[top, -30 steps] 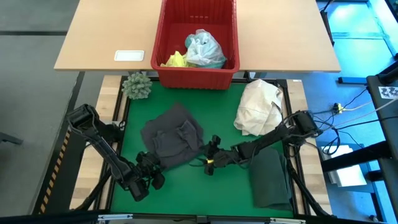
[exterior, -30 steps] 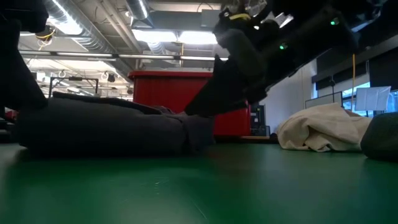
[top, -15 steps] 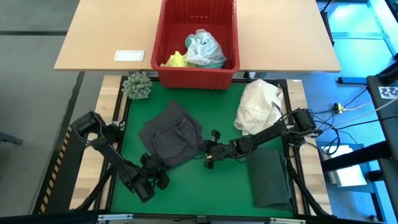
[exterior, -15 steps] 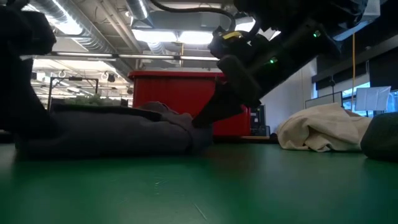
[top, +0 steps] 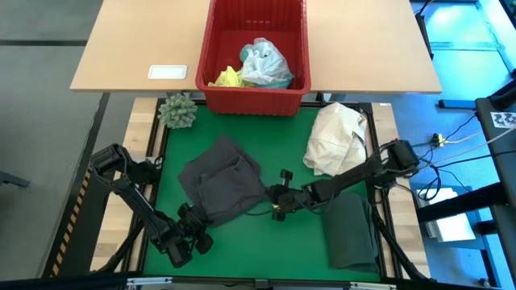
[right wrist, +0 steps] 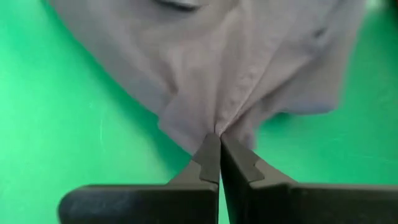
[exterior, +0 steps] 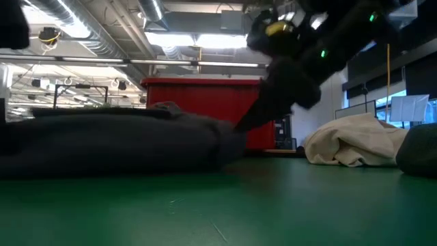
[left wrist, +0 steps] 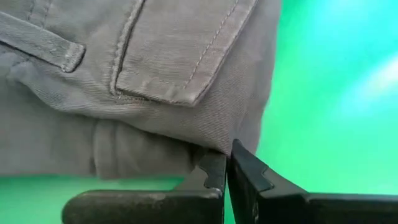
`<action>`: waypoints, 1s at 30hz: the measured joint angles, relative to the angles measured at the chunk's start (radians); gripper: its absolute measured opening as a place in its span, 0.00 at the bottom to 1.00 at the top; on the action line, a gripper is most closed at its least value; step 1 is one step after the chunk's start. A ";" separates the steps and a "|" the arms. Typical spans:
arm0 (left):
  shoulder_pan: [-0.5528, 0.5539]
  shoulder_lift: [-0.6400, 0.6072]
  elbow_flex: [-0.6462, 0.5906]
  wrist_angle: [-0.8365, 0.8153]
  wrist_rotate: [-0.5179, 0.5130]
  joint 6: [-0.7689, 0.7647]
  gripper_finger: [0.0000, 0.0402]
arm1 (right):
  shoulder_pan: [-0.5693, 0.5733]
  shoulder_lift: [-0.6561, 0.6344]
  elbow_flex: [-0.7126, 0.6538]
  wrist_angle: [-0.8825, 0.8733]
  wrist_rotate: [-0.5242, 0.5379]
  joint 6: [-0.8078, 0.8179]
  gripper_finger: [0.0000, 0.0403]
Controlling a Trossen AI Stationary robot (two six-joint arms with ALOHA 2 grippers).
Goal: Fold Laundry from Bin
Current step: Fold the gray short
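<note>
Green tabletop, grey garment mid-mat, near edge. Left end effector & right end effector both pinched shut on hem, thin bites only. Risk: cloth slipping out on lift, or uneven pull bunching fold.

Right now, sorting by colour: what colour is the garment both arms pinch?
Grey, clearest in the left wrist view.
</note>
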 joint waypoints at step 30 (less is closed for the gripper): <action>-0.058 -0.004 0.329 -0.261 0.224 0.181 0.16 | 0.142 -0.117 -0.001 -0.075 -0.288 0.000 0.18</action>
